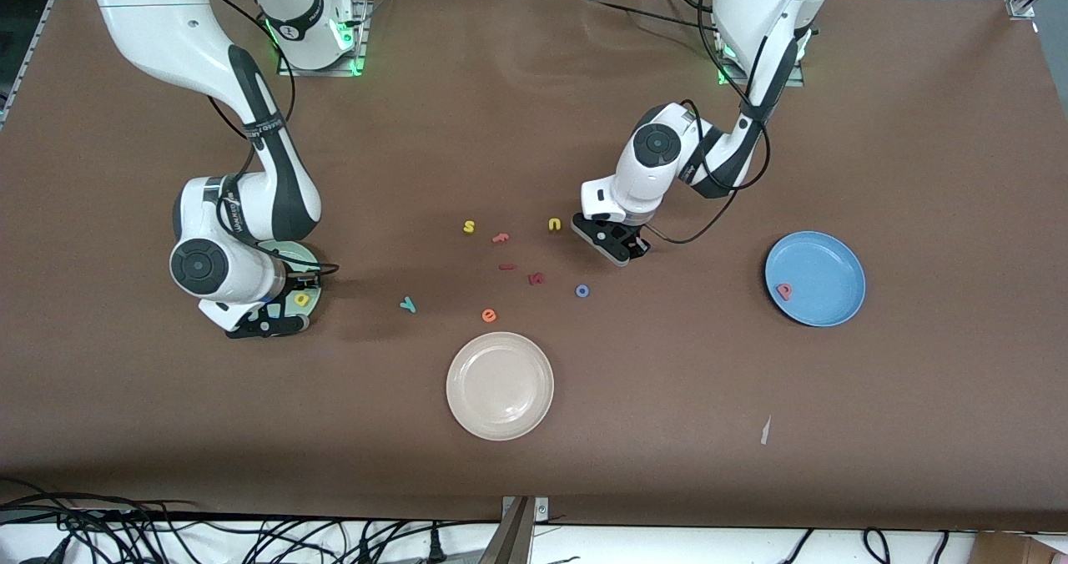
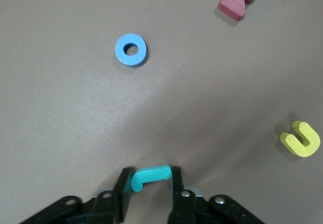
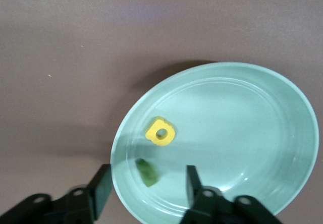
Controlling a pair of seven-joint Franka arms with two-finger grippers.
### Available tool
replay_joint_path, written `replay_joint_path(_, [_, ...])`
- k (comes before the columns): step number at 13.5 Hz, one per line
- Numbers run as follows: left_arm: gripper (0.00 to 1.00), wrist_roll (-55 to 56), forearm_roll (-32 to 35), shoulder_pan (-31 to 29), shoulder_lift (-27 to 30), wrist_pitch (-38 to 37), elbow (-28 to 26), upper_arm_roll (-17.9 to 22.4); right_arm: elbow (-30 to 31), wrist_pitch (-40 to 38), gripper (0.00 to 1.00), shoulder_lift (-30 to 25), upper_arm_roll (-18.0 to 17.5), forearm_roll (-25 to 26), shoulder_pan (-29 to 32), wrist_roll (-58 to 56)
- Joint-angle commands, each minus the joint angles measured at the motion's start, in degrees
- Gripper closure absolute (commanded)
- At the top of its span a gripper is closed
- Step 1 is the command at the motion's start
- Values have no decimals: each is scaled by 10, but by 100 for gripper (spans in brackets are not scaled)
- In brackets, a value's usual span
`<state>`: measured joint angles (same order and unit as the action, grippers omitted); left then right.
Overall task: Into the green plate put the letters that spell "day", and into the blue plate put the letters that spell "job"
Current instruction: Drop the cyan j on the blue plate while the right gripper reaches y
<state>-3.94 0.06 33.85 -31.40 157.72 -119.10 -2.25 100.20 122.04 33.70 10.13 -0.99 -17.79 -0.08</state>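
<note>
My left gripper (image 2: 150, 179) is closing on the teal hooked "j" (image 2: 151, 174), low over the table near the yellow "u" (image 1: 554, 224). The blue ring "o" (image 2: 131, 49) lies loose nearby (image 1: 582, 291). The salmon "b" (image 1: 784, 291) rests in the blue plate (image 1: 826, 255). My right gripper (image 3: 149, 183) stands open over the green plate (image 3: 242, 133), which the right arm half hides in the front view (image 1: 307, 257). The yellow "a" (image 3: 160, 132) lies in that plate. The dark green "d" (image 3: 147, 172) shows blurred and free between the fingers. The teal "y" (image 1: 407, 304) lies on the table.
A cream-white plate (image 1: 500, 385) sits nearest the front camera. Around the table's middle lie a yellow "s" (image 1: 469, 227), a salmon "f" (image 1: 501, 237), two dark red letters (image 1: 536, 279) and an orange "e" (image 1: 489, 315). A paper scrap (image 1: 765, 430) lies toward the left arm's end.
</note>
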Motion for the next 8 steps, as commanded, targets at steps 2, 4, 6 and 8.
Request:
replay_joint_path(2, [79, -3, 20, 7, -13, 4, 7, 15, -22, -32, 0, -14, -31, -5, -2, 9])
replay_joint_path(4, [89, -3, 20, 6, -12, 4, 7, 21, -30, -31, 0, -14, -41, -9, -2, 9])
replay_joint_path(6, [90, -4, 20, 5, -6, 2, 8, 29, -47, -30, 0, -6, -71, -20, -2, 10])
replay_joint_path(8, [90, 6, 14, -5, 15, 0, 7, 39, -54, -20, 0, 11, -89, -17, -2, 4])
